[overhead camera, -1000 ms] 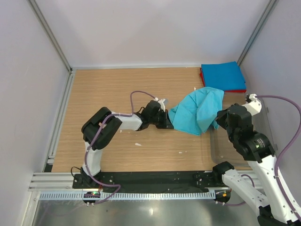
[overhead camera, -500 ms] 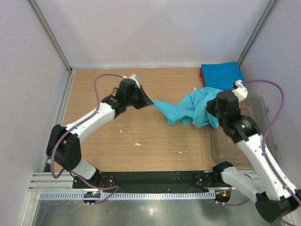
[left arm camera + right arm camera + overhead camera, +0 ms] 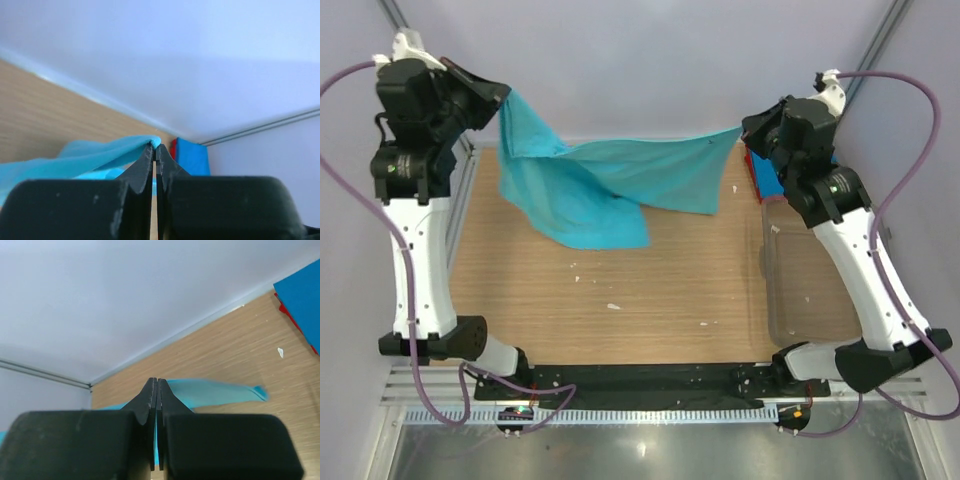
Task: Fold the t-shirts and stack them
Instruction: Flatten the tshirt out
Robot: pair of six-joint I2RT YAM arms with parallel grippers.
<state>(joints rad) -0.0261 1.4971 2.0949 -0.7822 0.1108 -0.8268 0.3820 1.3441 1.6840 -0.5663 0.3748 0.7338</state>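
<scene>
A teal t-shirt (image 3: 610, 185) hangs spread in the air above the wooden table, stretched between both grippers. My left gripper (image 3: 503, 97) is raised high at the back left, shut on one edge of the shirt (image 3: 90, 155), with cloth bunched at its tips (image 3: 155, 146). On the opposite side, my right gripper (image 3: 745, 128) is raised at the back right and shut on the other edge (image 3: 215, 392), which passes between its tips (image 3: 157, 381). A blue folded t-shirt (image 3: 300, 290) lies on a red folded one (image 3: 295, 322) in the back right corner, mostly hidden behind the right arm in the top view.
A clear plastic tub (image 3: 800, 290) stands along the table's right side below the right arm. Small white scraps (image 3: 613, 306) lie on the wood (image 3: 650, 290). Grey walls and metal rails close in the back and both sides.
Both arms have risen and swung apart. The teal t-shirt went from a bunched heap on the table to hanging stretched out in the air between them.
</scene>
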